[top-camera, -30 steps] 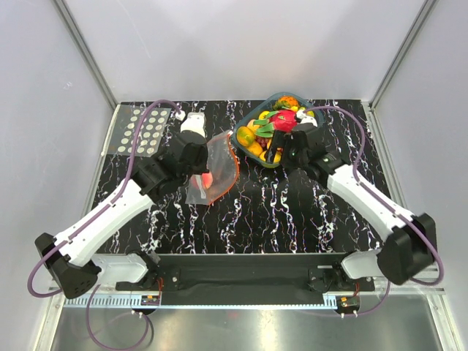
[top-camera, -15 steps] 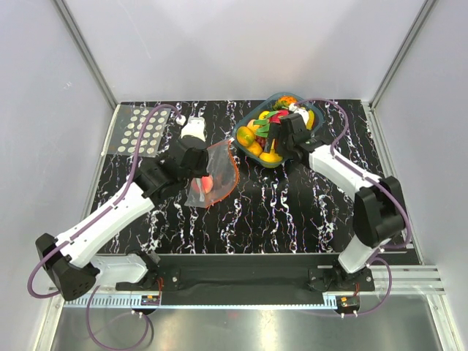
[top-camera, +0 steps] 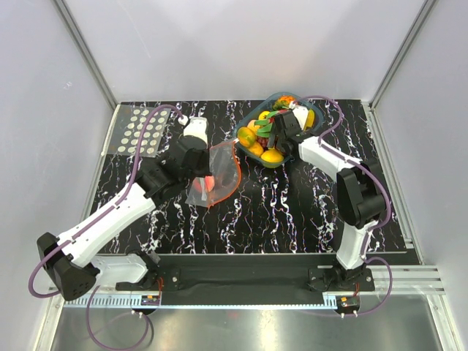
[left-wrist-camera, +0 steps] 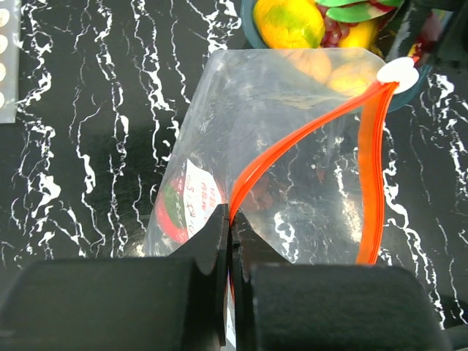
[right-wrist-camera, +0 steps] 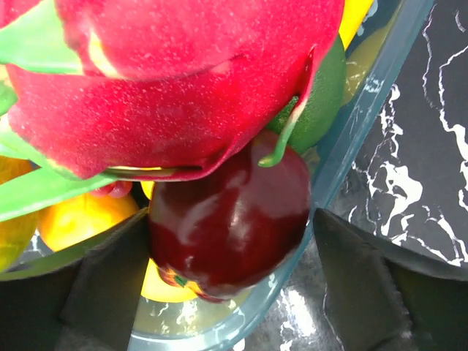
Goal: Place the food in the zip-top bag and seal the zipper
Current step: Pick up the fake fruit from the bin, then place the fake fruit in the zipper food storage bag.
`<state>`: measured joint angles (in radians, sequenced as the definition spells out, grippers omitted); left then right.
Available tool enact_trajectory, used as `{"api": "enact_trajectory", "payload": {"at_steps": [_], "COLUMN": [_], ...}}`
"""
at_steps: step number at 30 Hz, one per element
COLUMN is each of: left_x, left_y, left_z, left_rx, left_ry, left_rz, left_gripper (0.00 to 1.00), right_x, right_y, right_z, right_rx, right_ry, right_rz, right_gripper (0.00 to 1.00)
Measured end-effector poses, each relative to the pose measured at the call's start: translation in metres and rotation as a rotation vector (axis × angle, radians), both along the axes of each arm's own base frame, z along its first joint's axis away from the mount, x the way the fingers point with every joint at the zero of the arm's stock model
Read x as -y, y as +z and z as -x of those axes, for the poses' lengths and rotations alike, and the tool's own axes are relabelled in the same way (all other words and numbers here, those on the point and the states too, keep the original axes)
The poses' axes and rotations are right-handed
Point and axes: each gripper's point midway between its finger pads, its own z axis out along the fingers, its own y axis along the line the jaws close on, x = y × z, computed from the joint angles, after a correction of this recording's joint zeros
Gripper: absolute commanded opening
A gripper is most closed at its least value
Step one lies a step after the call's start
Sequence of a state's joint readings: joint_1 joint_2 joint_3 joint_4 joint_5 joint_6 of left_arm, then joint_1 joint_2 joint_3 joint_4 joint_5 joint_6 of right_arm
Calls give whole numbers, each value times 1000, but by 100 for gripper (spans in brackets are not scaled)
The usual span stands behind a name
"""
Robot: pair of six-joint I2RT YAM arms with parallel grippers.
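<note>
A black counter (top-camera: 292,212) veined in white carries a clear zip-top bag (left-wrist-camera: 241,102) left of centre and a dark teal tray (right-wrist-camera: 344,146) of toy food at the far right of centre, the two just beside each other. The left pincer (left-wrist-camera: 229,219) is clenched on the zipper (left-wrist-camera: 296,137), pinching one side of the red-orange strip so that the bag's mouth gapes open toward the tray. The strip's other side (left-wrist-camera: 369,183) bows away, and both meet at a white slider tab (left-wrist-camera: 398,72). A red and green piece (left-wrist-camera: 172,219) shows through the plastic near the bag's bottom. The right pincer (right-wrist-camera: 230,219) is down in the tray with its fingers spread, one on each side of a glossy dark red fruit (right-wrist-camera: 230,241) and close against it. I cannot tell whether they are squeezing it. Above that fruit sits a large pink-red fruit with green leaves (right-wrist-camera: 168,88), and a yellow-orange fruit (right-wrist-camera: 80,216) lies to one side. A clear sheet with rows of white dots (top-camera: 142,131) lies at the far left corner of the counter.
</note>
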<state>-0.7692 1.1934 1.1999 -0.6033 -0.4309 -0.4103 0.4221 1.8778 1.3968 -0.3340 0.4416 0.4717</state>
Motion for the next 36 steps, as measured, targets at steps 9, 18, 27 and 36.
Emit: {"api": "enact_trajectory", "payload": {"at_steps": [9, 18, 27, 36], "left_x": [6, 11, 19, 27], "left_y": [-1, -12, -31, -43], "left_z": [-4, -8, -14, -20], "left_rx": [4, -20, -56, -84], "left_ry": [-7, -15, -27, -33], "left_rz": [8, -11, -43, -64], "left_gripper": [0, 0, 0, 0], "right_x": [-1, -14, -56, -110], "right_y": [4, 59, 100, 146], "right_z": [4, 45, 121, 186], "right_rx": [34, 111, 135, 170], "right_ry": [13, 116, 424, 752], "right_rz": [-29, -209, -456, -564], "right_gripper": [61, 58, 57, 57]}}
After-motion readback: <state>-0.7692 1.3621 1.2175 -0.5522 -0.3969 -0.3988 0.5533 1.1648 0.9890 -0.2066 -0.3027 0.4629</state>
